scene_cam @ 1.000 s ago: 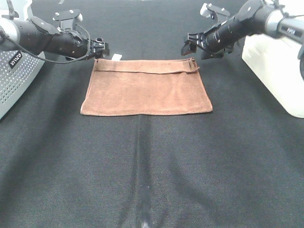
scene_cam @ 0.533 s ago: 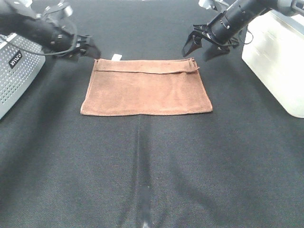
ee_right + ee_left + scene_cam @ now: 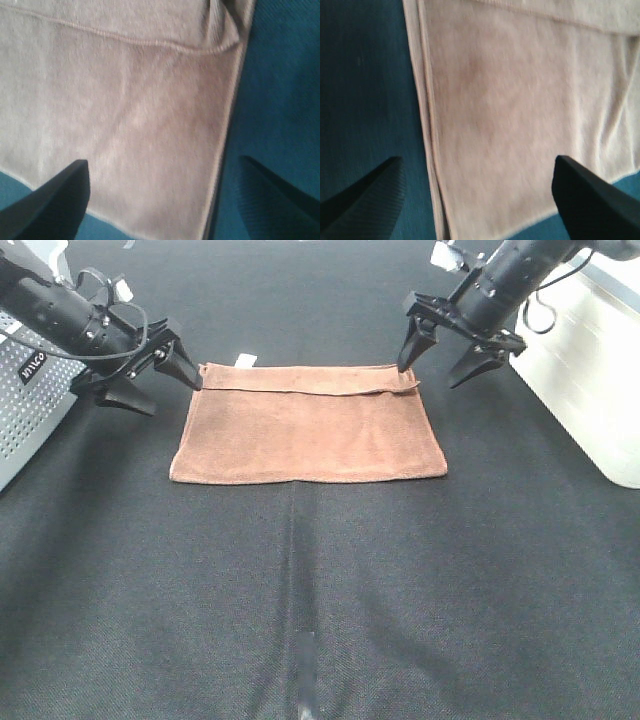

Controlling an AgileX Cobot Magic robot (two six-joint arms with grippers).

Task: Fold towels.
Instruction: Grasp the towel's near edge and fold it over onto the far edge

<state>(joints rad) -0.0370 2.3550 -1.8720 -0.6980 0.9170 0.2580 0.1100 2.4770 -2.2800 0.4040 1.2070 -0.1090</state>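
Observation:
A brown towel (image 3: 308,425) lies folded flat on the black table, with a small white tag (image 3: 244,361) at its far left edge and a hem fold along the far edge. My left gripper (image 3: 162,382) is open, hovering just left of the towel's far left corner. My right gripper (image 3: 444,358) is open, hovering above the far right corner. The left wrist view shows the towel (image 3: 520,115) between the open fingertips (image 3: 365,200). The right wrist view shows the towel (image 3: 125,120) and its bunched corner between the open fingertips (image 3: 55,197).
A grey perforated basket (image 3: 30,390) stands at the left edge. A white bin (image 3: 590,370) stands at the right edge. The black cloth (image 3: 320,600) covers the table in front of the towel.
Both grippers have moved to the towel's far corners, swung to point downward and opened wider. The towel lies as before.

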